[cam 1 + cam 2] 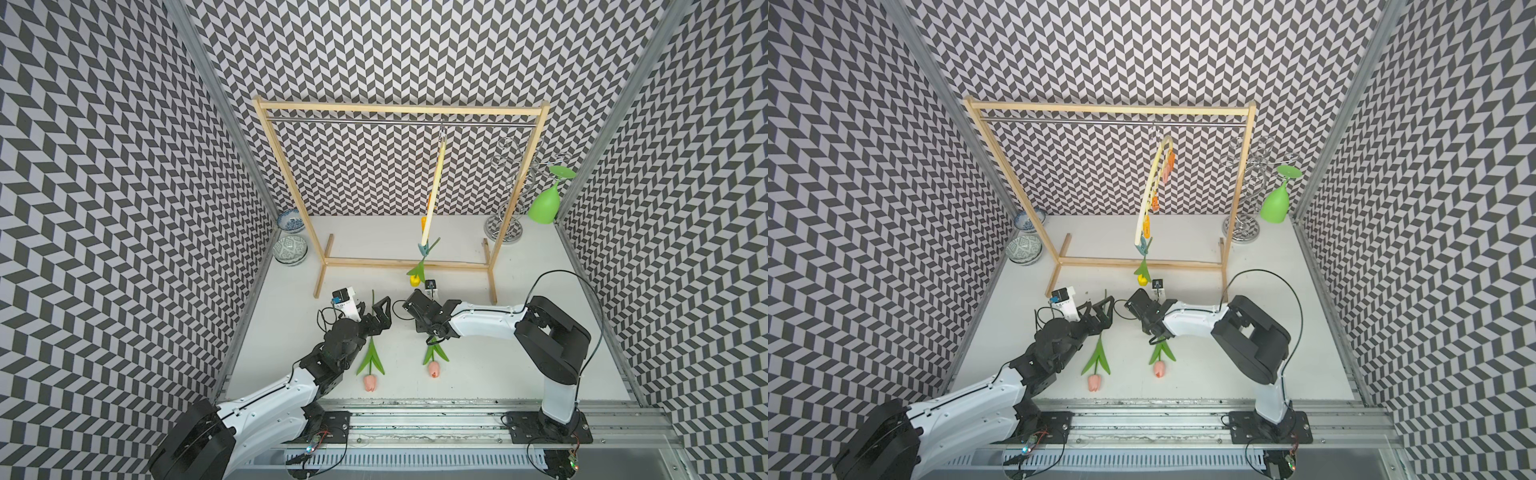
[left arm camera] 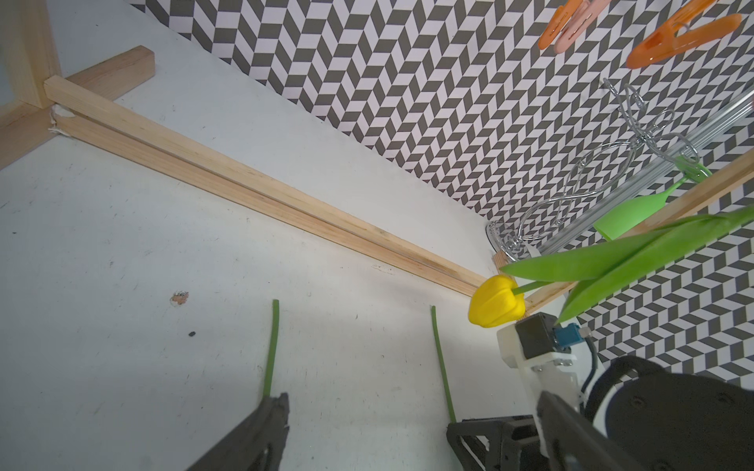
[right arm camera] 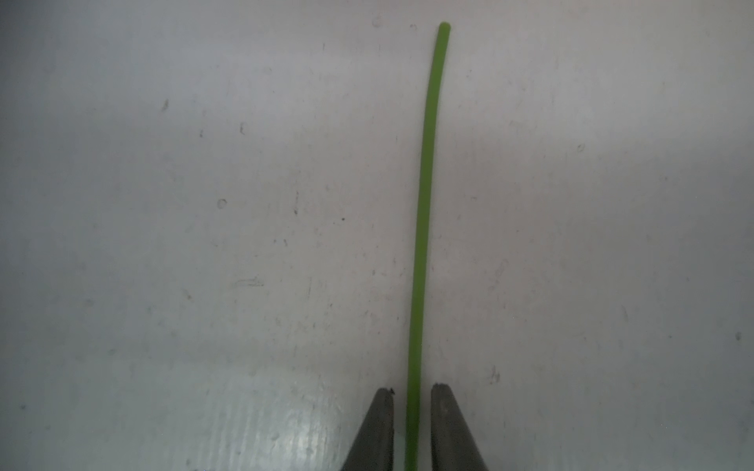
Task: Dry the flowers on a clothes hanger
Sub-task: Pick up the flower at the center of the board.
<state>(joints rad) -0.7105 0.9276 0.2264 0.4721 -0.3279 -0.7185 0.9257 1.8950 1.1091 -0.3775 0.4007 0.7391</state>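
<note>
The pale yellow clothes hanger (image 1: pixel 1152 187) hangs by its hook from the rack's rail, turned nearly edge-on (image 1: pixel 434 183). Its lowest blue-green peg (image 1: pixel 1143 247) holds a yellow tulip (image 1: pixel 413 281) head down. Two pink tulips (image 1: pixel 370 382) (image 1: pixel 433 369) lie on the table, stems pointing away from the arms. My right gripper (image 3: pixel 412 393) points down, part open around the right tulip's stem (image 3: pixel 424 204) at table level. My left gripper (image 2: pixel 377 424) stands wide open well above the left tulip's stem (image 2: pixel 271 346), which runs beside one finger (image 2: pixel 269 424).
The wooden rack (image 1: pixel 399 109) spans the back; its base bar (image 1: pixel 407 262) lies just beyond both grippers. Two patterned bowls (image 1: pixel 289 249) sit at the back left. A silver wire stand (image 1: pixel 505 199) with a green glass (image 1: pixel 544 208) stands at the back right.
</note>
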